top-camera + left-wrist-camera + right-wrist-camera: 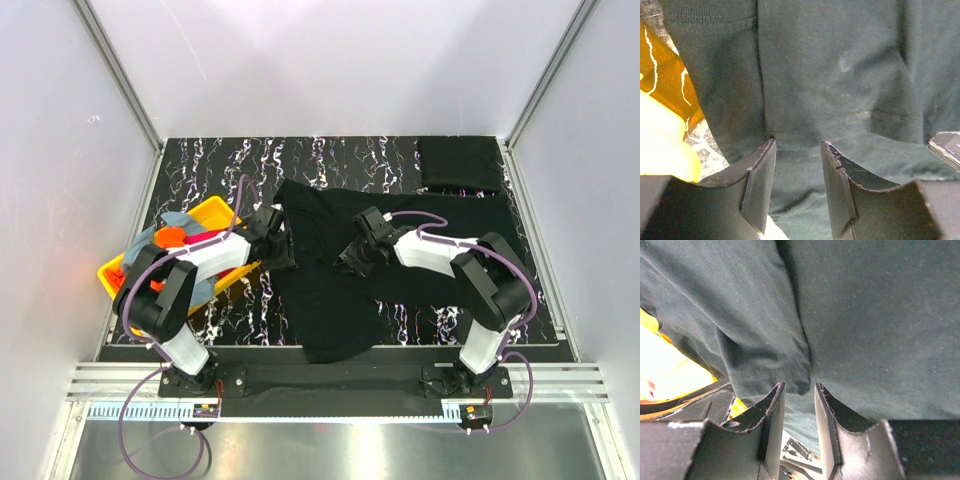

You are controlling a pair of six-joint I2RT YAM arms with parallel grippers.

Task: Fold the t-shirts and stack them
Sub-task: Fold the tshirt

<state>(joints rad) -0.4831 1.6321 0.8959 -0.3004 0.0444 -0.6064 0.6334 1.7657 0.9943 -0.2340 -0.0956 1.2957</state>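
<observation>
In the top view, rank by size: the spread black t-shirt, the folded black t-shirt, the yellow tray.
1. spread black t-shirt, clearly largest
2. yellow tray, partly covered, so a close call
3. folded black t-shirt

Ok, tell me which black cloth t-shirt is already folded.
The black rectangular t-shirt at the far right corner of the marbled table: flat and compact. The other black t-shirt lies spread out, rumpled, mid-table.

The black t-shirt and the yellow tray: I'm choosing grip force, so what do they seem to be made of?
The black t-shirt looks like soft knit cloth with a matte finish. It creases and folds, and the left wrist view shows a stitched hem. The fibre cannot be told. The yellow tray is probably hard plastic, smooth and slightly glossy, with a stiff, straight rim.
</observation>
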